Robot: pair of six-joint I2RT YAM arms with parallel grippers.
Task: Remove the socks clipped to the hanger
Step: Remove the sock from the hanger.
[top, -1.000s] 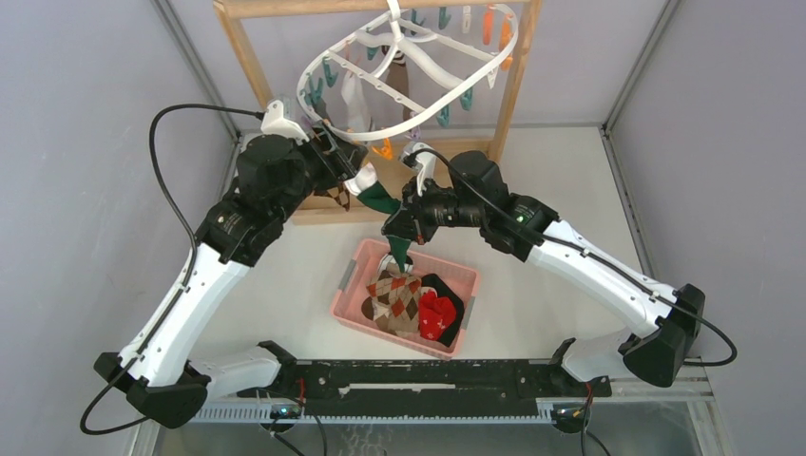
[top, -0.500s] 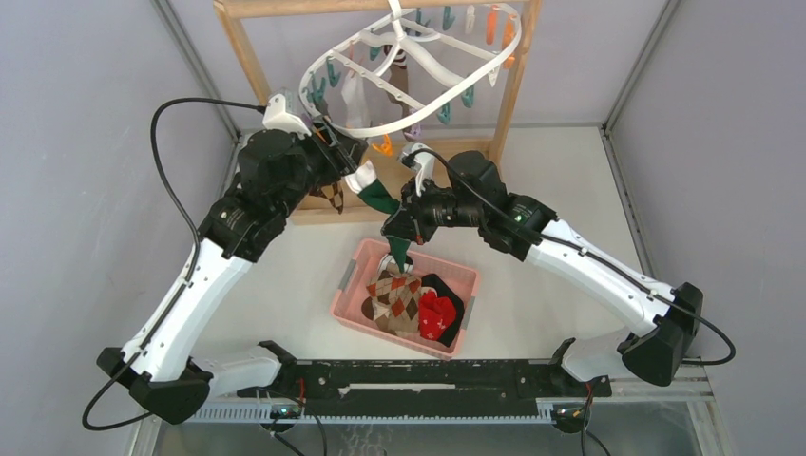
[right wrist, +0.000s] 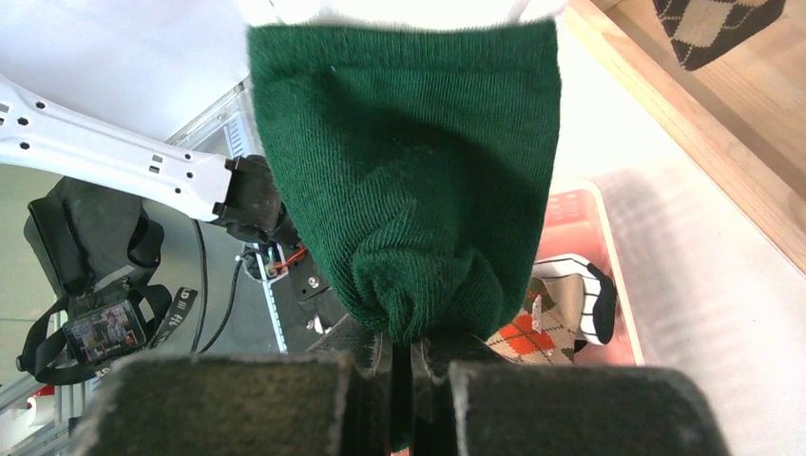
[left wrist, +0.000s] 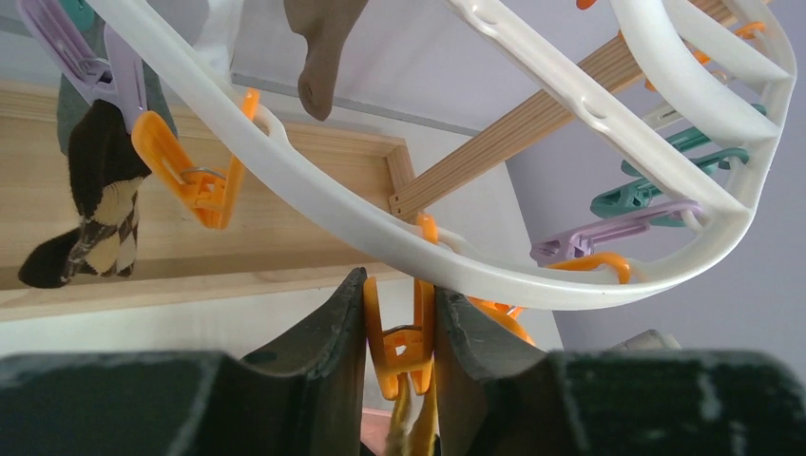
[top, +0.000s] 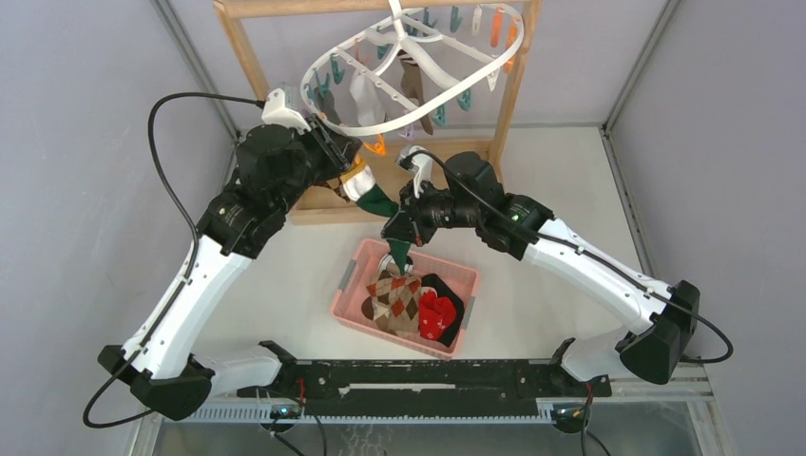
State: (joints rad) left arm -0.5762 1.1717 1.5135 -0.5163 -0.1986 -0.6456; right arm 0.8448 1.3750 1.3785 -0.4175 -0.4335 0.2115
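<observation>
**Arm pose.** The left arm is raised from its base at the near left corner of the table and bent at the elbow toward the far edge. Its wrist is brought up under the near rim of the hanger. The left gripper is closed on an orange clip hanging from that rim, with one finger pressed against each side of the clip.

The right arm is extended from the near right corner toward the table's middle and kept lower than the left. The right gripper is pinched tight on the toe end of a green sock. The sock is drawn out between the two grippers, its white cuff lying up by the left gripper.

**Task items.** The hanger is hung tilted inside the wooden frame at the far edge of the table. A brown argyle sock and a plain brown sock are seen clipped to it. Several removed socks, among them an argyle sock and a red sock, are held in a pink basket just below the right gripper.

**Clearance.** Bare table is shown right of the basket and along the right edge. The left elbow is positioned near the left wall.
</observation>
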